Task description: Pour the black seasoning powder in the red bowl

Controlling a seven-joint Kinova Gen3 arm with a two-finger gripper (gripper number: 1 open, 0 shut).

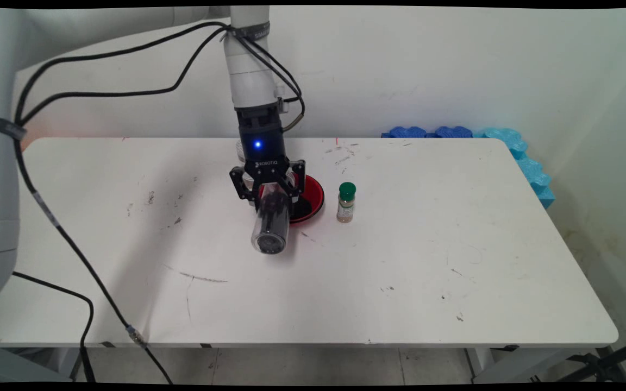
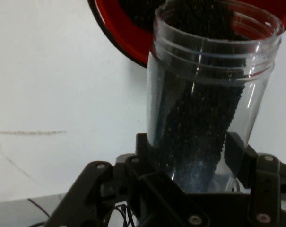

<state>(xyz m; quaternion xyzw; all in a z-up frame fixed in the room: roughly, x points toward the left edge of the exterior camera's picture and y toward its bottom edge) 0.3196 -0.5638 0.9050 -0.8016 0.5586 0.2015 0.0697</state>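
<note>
My gripper is shut on a clear plastic jar partly filled with black grains. The jar is tipped over, its base towards the table's near side and its open mouth towards a red bowl. In the hand view the gripper clamps the jar below its mouth. The grains lie in a slanted band up to the threaded mouth, which hangs over the rim of the red bowl. Black grains lie inside the bowl. A small spice bottle with a green cap stands upright just right of the bowl.
The white table is scuffed with dark marks. Blue foam pieces line its far right corner and right edge. Black cables hang from the arm across the table's left side.
</note>
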